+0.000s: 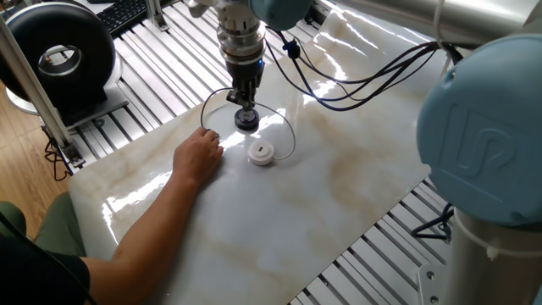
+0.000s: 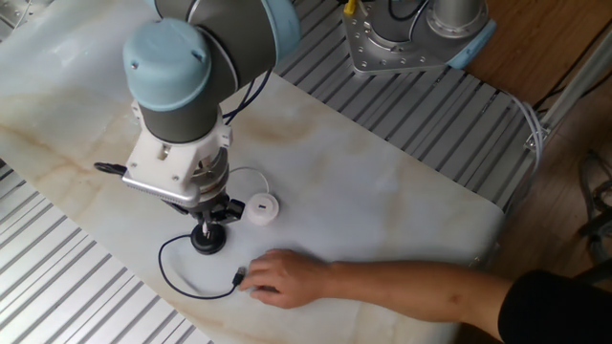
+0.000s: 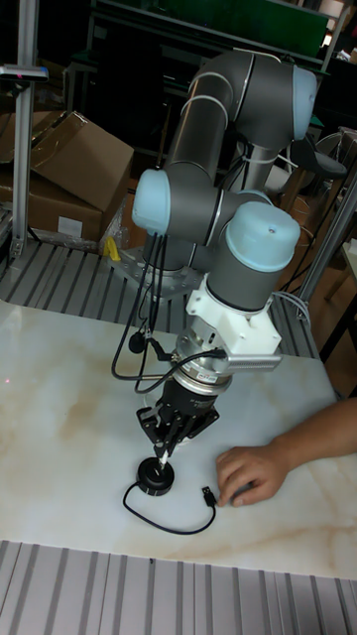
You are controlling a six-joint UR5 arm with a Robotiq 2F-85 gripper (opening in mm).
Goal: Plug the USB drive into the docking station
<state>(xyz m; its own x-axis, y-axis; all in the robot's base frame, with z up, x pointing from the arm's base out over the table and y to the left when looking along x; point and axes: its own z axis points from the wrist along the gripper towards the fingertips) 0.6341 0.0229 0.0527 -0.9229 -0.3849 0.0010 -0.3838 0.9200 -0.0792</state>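
The docking station [image 1: 246,122] [image 2: 207,240] [image 3: 155,477] is a small black puck on the marble table. Its thin black cable loops toward a person's hand [image 1: 199,157] [image 2: 282,277] [image 3: 248,474], which rests by the dark plug [image 2: 239,277] [image 3: 207,495]. My gripper [image 1: 245,108] [image 2: 206,227] [image 3: 162,448] stands upright right over the black puck, tips a little above its top, fingers shut on the small plug of the white cable. The USB drive's white puck [image 1: 261,152] [image 2: 259,207] lies just beside the black one, its cable arcing up to my fingers. The tall fixed view hides the white puck.
A black round machine [image 1: 59,51] and a keyboard [image 1: 127,13] sit off the table's far left. Slatted aluminium rails [image 2: 86,287] border the marble slab. The arm's base [image 2: 411,38] stands at the far side. Cardboard boxes [image 3: 59,169] lie behind.
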